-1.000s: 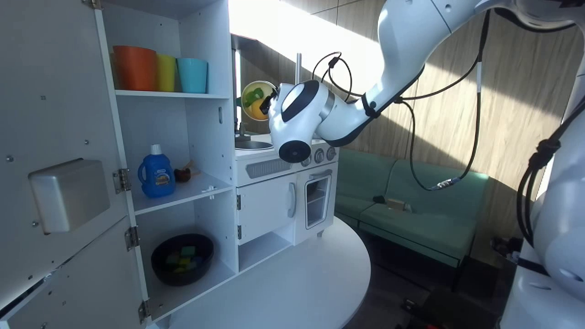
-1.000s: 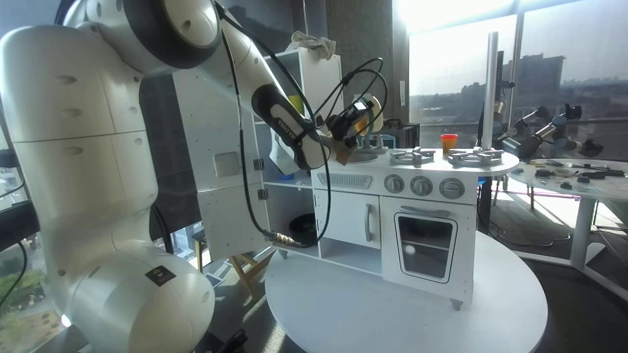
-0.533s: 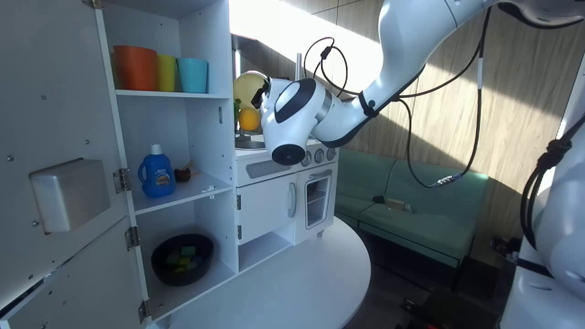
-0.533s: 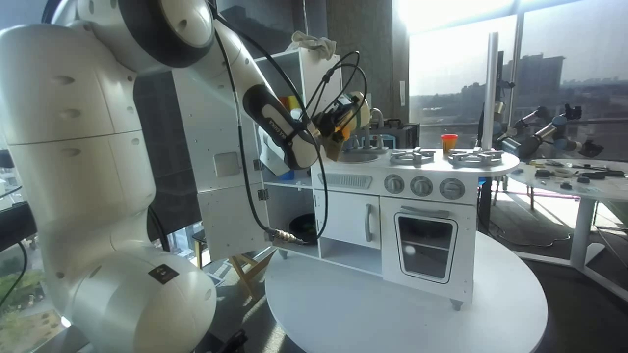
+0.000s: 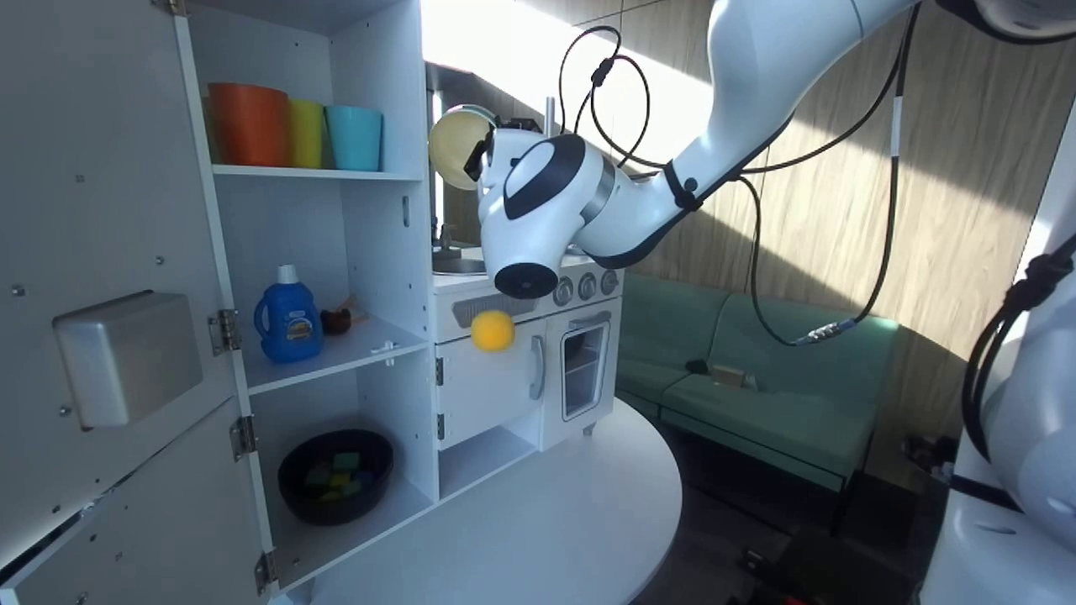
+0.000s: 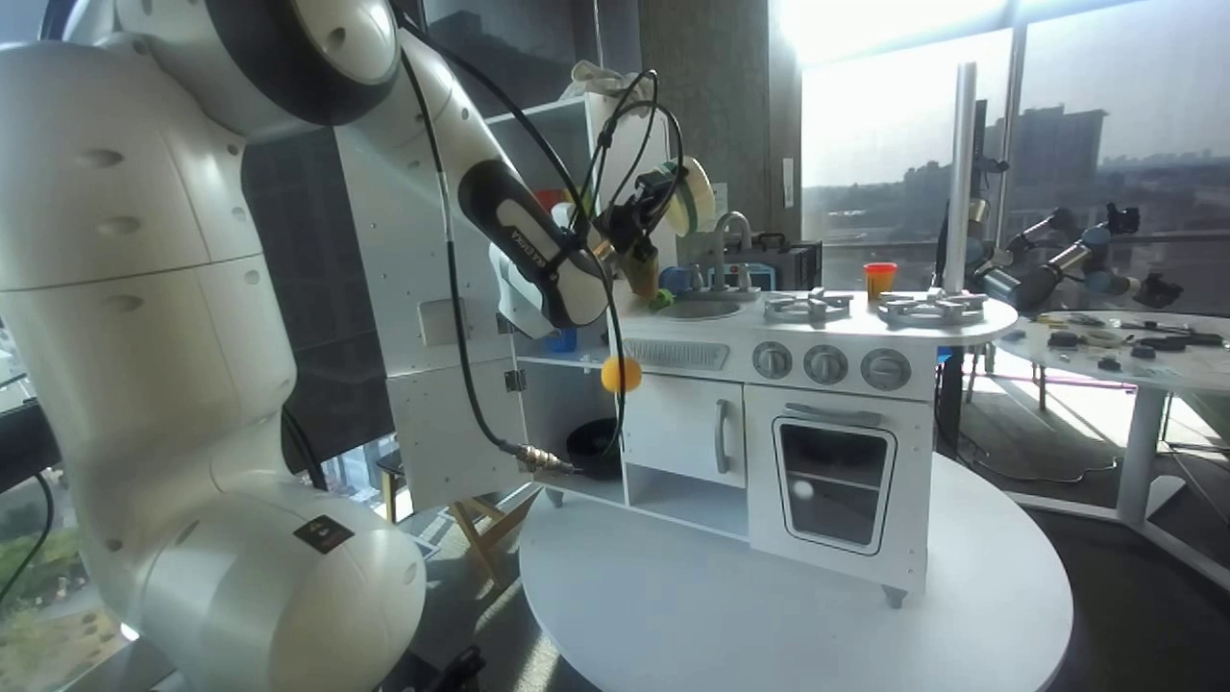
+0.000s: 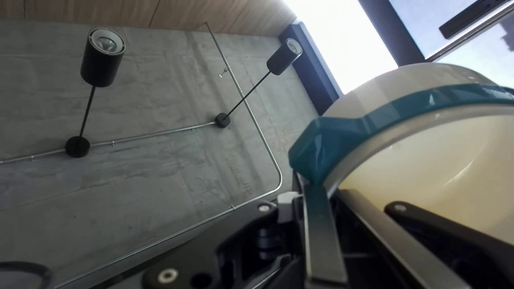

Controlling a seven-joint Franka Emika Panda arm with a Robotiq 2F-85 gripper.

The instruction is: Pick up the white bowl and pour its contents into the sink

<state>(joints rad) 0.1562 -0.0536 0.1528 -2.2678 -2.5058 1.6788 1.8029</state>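
The white bowl (image 5: 458,149) is tipped on its side in the air above the counter, its pale inside facing outward; it also shows in an exterior view (image 6: 696,199). In the wrist view the bowl (image 7: 445,172) has a teal band at its rim. My gripper (image 7: 327,190) is shut on that rim; no contents show in the visible part of the bowl. The sink (image 5: 458,267), also in an exterior view (image 6: 701,309), lies below the bowl. An orange ball (image 5: 493,331) is in mid-air before the cabinet front (image 6: 621,374). A green piece (image 6: 661,301) lies at the sink's near-left edge.
A tap (image 6: 721,252) stands behind the sink, with a blue round thing (image 6: 676,280) beside it. The tall shelf unit (image 5: 378,227) adjoins the sink side. Burners (image 6: 807,306) and an orange cup (image 6: 879,280) are on the counter. A dark bowl (image 5: 336,477) sits on the lowest shelf.
The bowl has tipped over and risen slightly, moving toward the shelf side. The orange ball and green pieces have left it; the ball has dropped below counter height in front of the cabinet.
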